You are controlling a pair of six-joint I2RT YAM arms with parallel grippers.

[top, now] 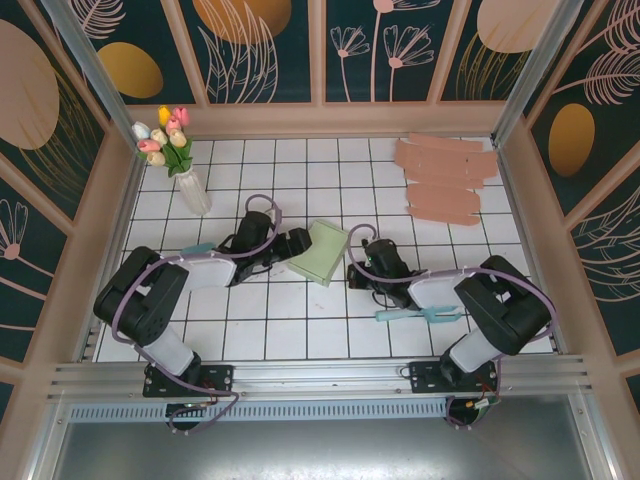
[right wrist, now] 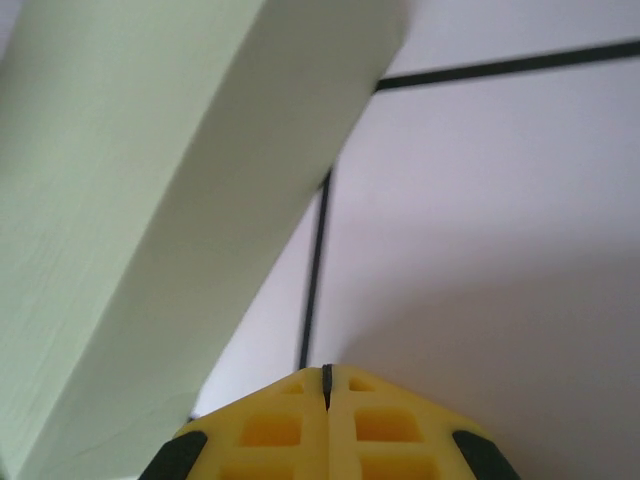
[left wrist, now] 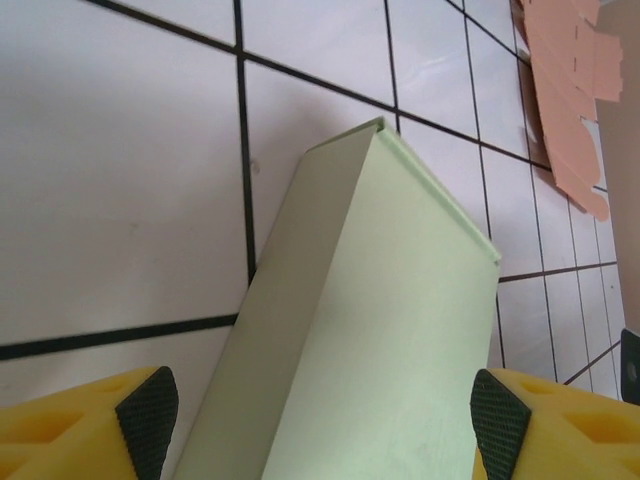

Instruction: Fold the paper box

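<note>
The pale green paper box [top: 325,252] lies on the white tiled table between the two arms, closed into a flat rectangular block. My left gripper [top: 298,245] is at its left end and open. In the left wrist view the box [left wrist: 380,330] runs up from between the two black pads [left wrist: 148,420], and my left gripper [left wrist: 322,425] straddles it. I cannot tell whether the pads touch it. My right gripper [top: 356,270] sits just right of the box, low over the table. Its yellow fingers are pressed together with nothing between them [right wrist: 326,372], and the box's side [right wrist: 130,200] is close on its left.
A stack of flat pink cardboard blanks [top: 445,180] lies at the back right, also seen in the left wrist view [left wrist: 570,100]. A glass vase of tulips [top: 185,180] stands at the back left. A teal tool [top: 415,315] lies by the right arm. Walls enclose the table.
</note>
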